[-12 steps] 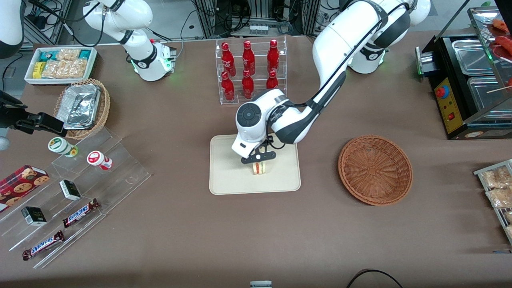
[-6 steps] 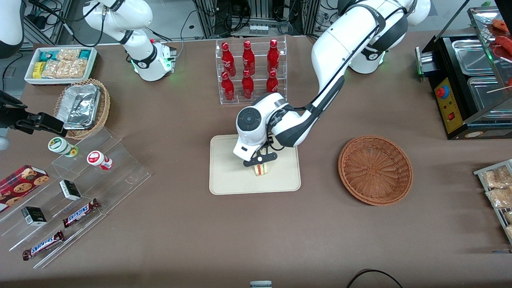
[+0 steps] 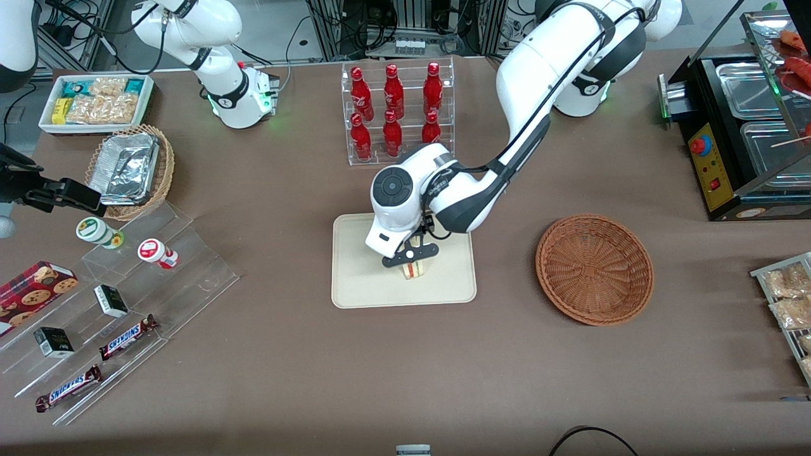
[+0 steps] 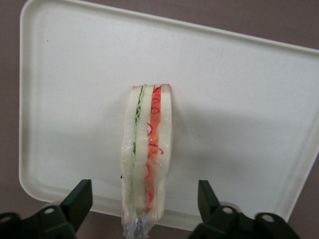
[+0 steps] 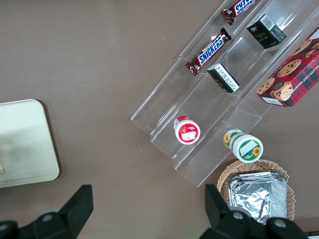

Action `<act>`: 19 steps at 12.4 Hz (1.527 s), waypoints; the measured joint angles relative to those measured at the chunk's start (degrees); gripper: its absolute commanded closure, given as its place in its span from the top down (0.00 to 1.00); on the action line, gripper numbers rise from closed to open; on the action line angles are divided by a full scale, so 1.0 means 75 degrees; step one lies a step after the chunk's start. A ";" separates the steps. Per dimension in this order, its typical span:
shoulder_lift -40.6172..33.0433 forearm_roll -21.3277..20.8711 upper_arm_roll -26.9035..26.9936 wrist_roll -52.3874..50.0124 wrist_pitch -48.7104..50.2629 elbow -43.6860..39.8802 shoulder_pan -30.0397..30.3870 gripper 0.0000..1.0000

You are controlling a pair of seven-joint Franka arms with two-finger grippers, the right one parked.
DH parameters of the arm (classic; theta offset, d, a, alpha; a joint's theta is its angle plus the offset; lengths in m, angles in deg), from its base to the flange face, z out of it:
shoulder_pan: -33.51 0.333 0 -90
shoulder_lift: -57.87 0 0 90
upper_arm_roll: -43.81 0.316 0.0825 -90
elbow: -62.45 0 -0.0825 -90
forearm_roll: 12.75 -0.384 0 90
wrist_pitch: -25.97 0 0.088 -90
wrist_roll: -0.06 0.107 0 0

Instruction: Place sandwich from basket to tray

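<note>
The sandwich (image 3: pixel 414 270) stands on its edge on the cream-beige tray (image 3: pixel 361 278), its red and green filling showing in the left wrist view (image 4: pixel 147 159). My left gripper (image 3: pixel 410 256) hangs just above it, open, with a finger (image 4: pixel 79 199) on each side and a clear gap to the bread. The tray also shows in the left wrist view (image 4: pixel 239 109). The reddish-brown basket (image 3: pixel 594 268) lies empty beside the tray, toward the working arm's end of the table.
A clear rack of red bottles (image 3: pixel 396 111) stands farther from the front camera than the tray. A stepped acrylic stand (image 3: pixel 120 304) with snacks, a tan foil basket (image 3: pixel 131 170) and a white snack bin (image 3: pixel 95 101) lie toward the parked arm's end. A black warmer (image 3: pixel 741 126) stands toward the working arm's end.
The gripper has lifted slightly and shifted a little off the sandwich, which stays standing on the tray.
</note>
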 measured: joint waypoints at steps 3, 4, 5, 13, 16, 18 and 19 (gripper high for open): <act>-0.0203 -0.0001 0.0006 0.0592 0.0355 -0.0252 0.0009 1.00; -0.0322 -0.0005 0.0014 0.0646 0.0450 -0.0277 0.0013 1.00; -0.0465 -0.0011 0.0023 0.0658 0.0487 -0.0296 0.0019 1.00; -0.1593 0.0082 0.0070 0.3128 0.1626 -0.0162 0.1257 1.00; -0.2432 0.0446 0.0072 0.4872 0.1670 0.0762 0.2179 1.00; -0.3128 0.0642 0.0077 0.5989 0.1736 0.1391 0.2876 1.00; -0.3468 0.0777 0.0080 0.6401 0.1765 0.1695 0.3213 1.00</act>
